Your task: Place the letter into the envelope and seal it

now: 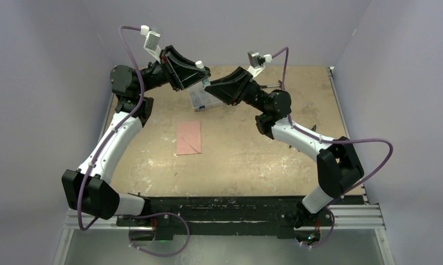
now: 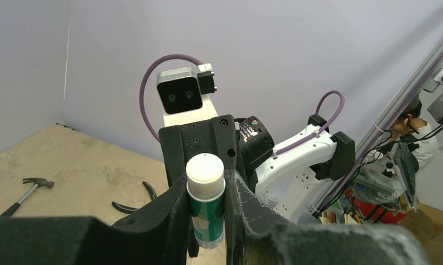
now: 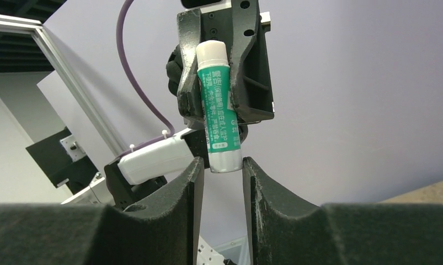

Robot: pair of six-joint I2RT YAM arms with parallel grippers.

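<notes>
The salmon-pink envelope (image 1: 188,138) lies flat on the table, its diagonal seams facing up. The peach letter is not in view. My left gripper (image 1: 201,74) is raised at the back of the table and shut on a green glue stick with a white cap (image 1: 199,65). In the left wrist view the left gripper (image 2: 206,193) clamps the stick (image 2: 206,212) at mid-body, cap up. My right gripper (image 1: 208,84) faces it. In the right wrist view its open jaws (image 3: 220,165) closely flank the stick's silver bottom end (image 3: 225,160).
A clear compartment box (image 1: 201,100) stands on the table under the two grippers. A hammer (image 2: 26,190) lies at the back right of the table and black pliers at the middle right. Lavender walls surround the table.
</notes>
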